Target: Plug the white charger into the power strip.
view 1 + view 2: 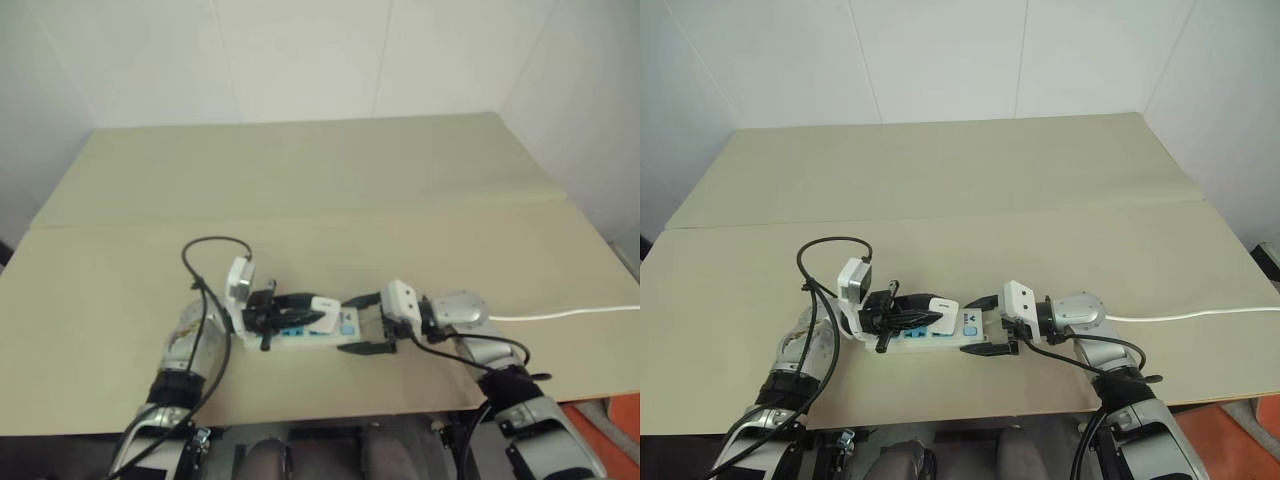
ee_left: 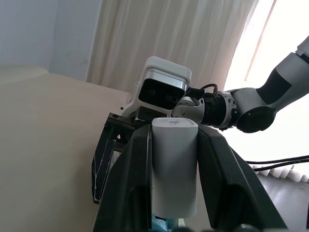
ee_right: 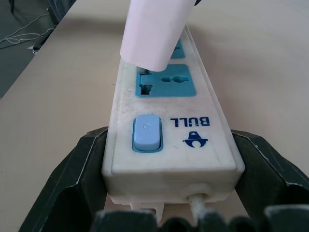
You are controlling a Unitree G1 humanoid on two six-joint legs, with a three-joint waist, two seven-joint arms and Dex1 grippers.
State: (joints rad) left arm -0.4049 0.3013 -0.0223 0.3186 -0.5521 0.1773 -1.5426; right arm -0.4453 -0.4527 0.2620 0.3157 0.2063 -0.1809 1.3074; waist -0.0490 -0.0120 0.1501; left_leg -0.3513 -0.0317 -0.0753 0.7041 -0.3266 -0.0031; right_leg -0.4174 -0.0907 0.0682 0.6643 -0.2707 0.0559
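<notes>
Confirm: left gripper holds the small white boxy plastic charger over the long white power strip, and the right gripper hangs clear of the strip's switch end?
Not quite. The right gripper clamps the switch end of the long white power strip, as the right wrist view shows. The left gripper does hold the small white boxy plastic charger over it.

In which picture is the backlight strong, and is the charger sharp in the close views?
Left wrist view: bright window light washes out the side behind the right gripper; the white charger stays sharp. Right wrist view: the charger is soft and blurred, the power strip crisp.
</notes>
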